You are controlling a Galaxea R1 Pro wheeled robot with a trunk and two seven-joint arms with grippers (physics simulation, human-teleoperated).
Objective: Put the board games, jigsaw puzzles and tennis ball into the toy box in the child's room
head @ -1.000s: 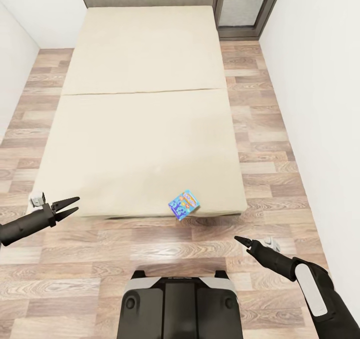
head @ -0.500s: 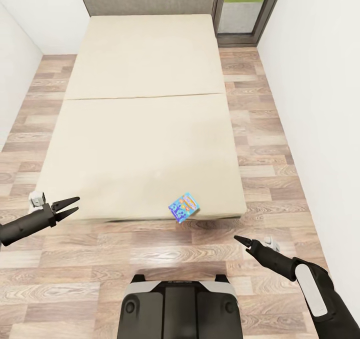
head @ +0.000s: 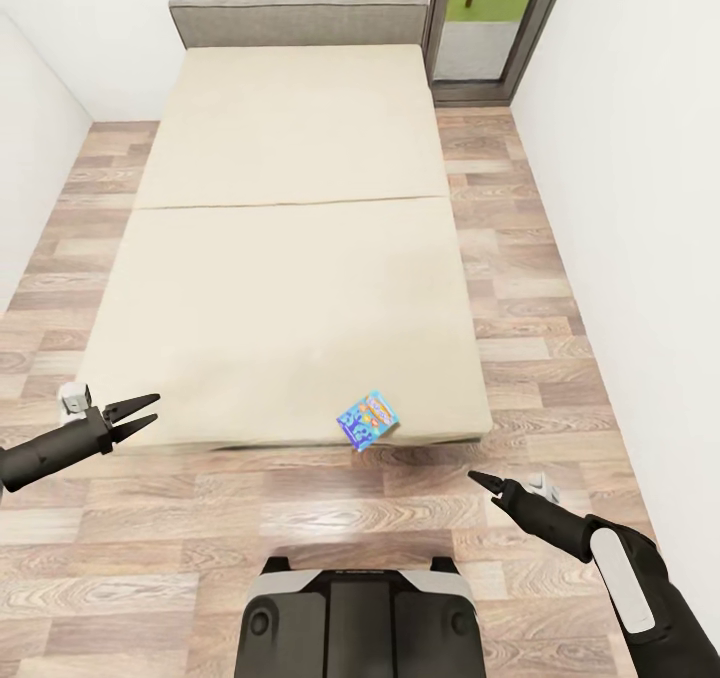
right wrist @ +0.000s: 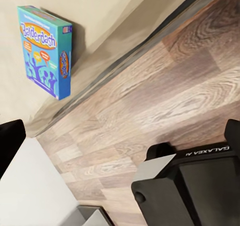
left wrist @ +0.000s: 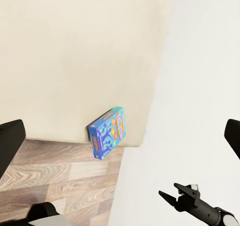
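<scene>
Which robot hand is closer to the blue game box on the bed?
Right. The right gripper is just past the blue game box's corner; the left gripper hovers across the bed.

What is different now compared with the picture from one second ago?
The view has shifted a little: slightly less floor shows before the bed and the headboard sits lower in view. The blue board game stays at the mattress's near edge. The left gripper and right gripper hold their poses, empty.

a small blue board game [head: 368, 420] box with a printed cover lay flat on the bare beige mattress of the bed [head: 280, 258], at its foot edge, turned askew.
</scene>
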